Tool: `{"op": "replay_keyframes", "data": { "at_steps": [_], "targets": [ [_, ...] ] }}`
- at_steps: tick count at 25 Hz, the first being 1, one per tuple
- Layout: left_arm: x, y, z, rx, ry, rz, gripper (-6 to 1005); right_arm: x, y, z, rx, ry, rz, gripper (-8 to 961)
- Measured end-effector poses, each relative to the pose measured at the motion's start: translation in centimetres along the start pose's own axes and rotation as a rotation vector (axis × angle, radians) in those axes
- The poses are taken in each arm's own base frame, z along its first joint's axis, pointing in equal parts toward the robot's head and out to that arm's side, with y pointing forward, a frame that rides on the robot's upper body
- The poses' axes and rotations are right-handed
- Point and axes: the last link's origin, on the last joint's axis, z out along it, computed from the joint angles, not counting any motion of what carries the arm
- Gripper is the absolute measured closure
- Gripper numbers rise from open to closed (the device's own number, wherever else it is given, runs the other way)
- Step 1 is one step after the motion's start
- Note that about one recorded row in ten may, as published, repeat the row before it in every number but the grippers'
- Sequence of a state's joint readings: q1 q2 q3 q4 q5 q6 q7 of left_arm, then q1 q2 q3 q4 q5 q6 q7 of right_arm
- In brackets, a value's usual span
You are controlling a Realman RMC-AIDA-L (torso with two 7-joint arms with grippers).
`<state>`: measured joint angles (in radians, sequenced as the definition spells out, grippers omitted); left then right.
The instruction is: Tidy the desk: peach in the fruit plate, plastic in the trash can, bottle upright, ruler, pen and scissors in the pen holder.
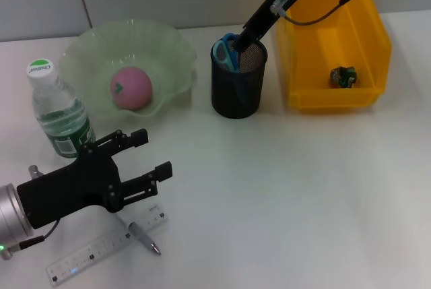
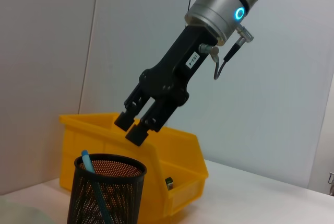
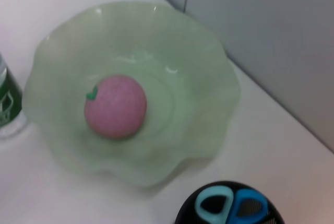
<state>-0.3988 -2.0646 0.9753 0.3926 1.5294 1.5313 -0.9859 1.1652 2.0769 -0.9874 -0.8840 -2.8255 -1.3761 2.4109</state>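
Note:
The pink peach [image 1: 131, 88] [image 3: 115, 106] lies in the green fruit plate [image 1: 172, 46] [image 3: 198, 67]. To the plate's left, the bottle [image 1: 57, 110] stands upright. Blue scissors [image 1: 225, 52] [image 3: 229, 208] stand in the black mesh pen holder [image 1: 237, 90] [image 2: 107, 192]. My right gripper [image 1: 246, 36] [image 2: 131, 128] hangs just over the holder, open by a narrow gap and holding nothing. Crumpled plastic [image 1: 342, 77] lies in the yellow trash can [image 1: 337, 104] [image 2: 172, 151]. The pen [image 1: 138, 232] and clear ruler [image 1: 101, 248] lie near the front edge. My left gripper [image 1: 151, 155] hovers open above them.
A grey wall runs behind the table. White tabletop stretches from the pen holder to the front right corner.

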Motion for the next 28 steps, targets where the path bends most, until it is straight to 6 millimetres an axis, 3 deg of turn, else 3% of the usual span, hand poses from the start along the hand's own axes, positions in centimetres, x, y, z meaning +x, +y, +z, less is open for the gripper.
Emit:
{"op": "replay_keyframes", "data": {
  "at_steps": [7, 10, 17, 19, 20, 28],
  "targets": [
    [-0.1, 0.2, 0.0, -0.010, -0.004, -0.009, 234, 2.1, 0.0, -0.1, -0.050, -0.132, 0.067, 258],
    [-0.1, 0.3, -0.1, -0.015, -0.001, -0.013, 236, 3.2, 0.5, -0.6, -0.111, -0.263, 0.074, 258],
    [-0.1, 0.4, -0.8, -0.033, -0.014, -0.018, 241, 8.3, 2.1, -1.8, -0.304, -0.608, 0.054, 259],
    [-0.1, 0.4, -0.8, -0.040, -0.024, -0.018, 243, 11.0, 2.8, -1.3, -0.360, -0.692, 0.064, 259],
    [0.0, 0.3, -0.8, -0.045, -0.033, -0.015, 243, 11.0, 2.8, -1.3, -0.360, -0.692, 0.064, 259],
    [-0.2, 0.0, -1.1, -0.039, -0.071, -0.025, 249, 16.9, 5.1, 0.7, -0.493, -0.773, 0.100, 260]
  ]
}}
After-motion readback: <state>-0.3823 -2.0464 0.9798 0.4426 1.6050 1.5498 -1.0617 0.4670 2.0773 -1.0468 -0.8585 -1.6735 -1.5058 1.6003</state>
